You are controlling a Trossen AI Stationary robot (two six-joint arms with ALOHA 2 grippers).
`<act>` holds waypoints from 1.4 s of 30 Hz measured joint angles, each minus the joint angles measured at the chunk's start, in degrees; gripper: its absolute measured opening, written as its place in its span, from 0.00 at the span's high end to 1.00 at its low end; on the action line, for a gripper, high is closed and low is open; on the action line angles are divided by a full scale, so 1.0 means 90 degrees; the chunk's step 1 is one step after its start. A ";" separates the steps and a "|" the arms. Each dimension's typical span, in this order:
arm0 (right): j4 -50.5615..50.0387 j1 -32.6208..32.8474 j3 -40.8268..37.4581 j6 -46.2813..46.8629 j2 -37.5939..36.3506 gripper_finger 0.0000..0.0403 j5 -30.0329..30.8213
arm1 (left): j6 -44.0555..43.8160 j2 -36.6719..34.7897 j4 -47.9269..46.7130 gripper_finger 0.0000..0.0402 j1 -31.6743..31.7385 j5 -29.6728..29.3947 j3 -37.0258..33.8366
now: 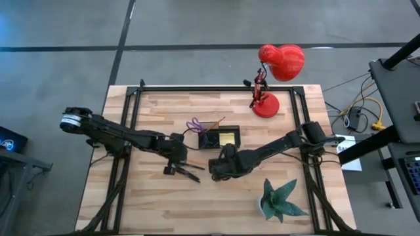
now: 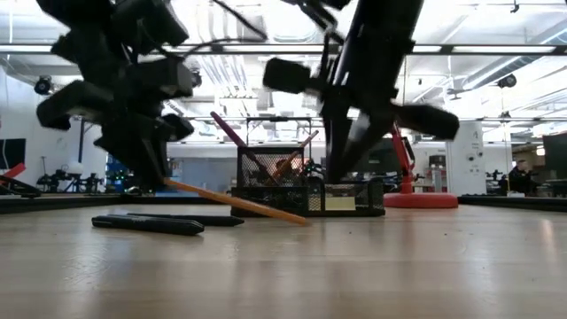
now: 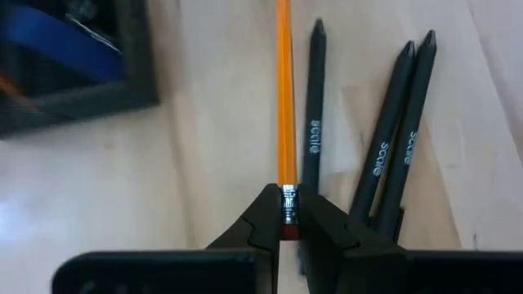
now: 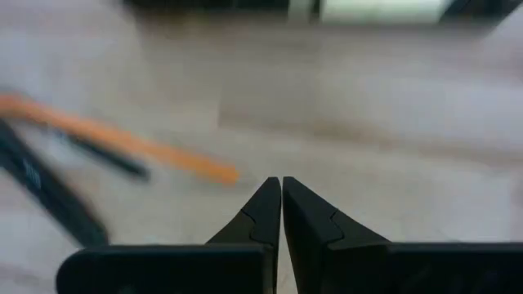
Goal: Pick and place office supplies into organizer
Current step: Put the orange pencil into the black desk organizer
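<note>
Scissors (image 1: pixel 194 124) and a sticky pad (image 1: pixel 226 138) already sit in the organizer (image 1: pixel 218 129). Left gripper (image 3: pixel 288 222) is clenched on the orange pencil (image 3: pixel 284 98), tip still on the table beside three dark pens (image 3: pixel 384 139) left to move. Right gripper (image 4: pixel 281 200) hovers nearby, clenched on nothing.

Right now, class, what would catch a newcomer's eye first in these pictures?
The bright red desk lamp at the wooden table's far edge stands out first. Next, the left claw shut on the eraser end of a thin orange pencil, beside three black pens. A green potted plant sits at the near right.
</note>
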 joint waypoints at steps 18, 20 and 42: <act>-0.1466 -0.0064 -0.0006 -0.0610 -0.0950 0.98 0.2290 | 0.3424 -0.0900 -0.3978 0.97 0.0173 -0.4093 0.3145; -0.1430 -0.0080 -0.0006 -0.0546 -0.0959 0.98 0.2306 | 0.3902 -0.0663 -0.4171 0.97 0.0281 -0.4302 0.3354; -0.1444 -0.0049 -0.0025 -0.0510 -0.0962 0.98 0.2311 | 0.5745 0.1053 -0.4412 0.97 0.0644 -0.4742 0.3926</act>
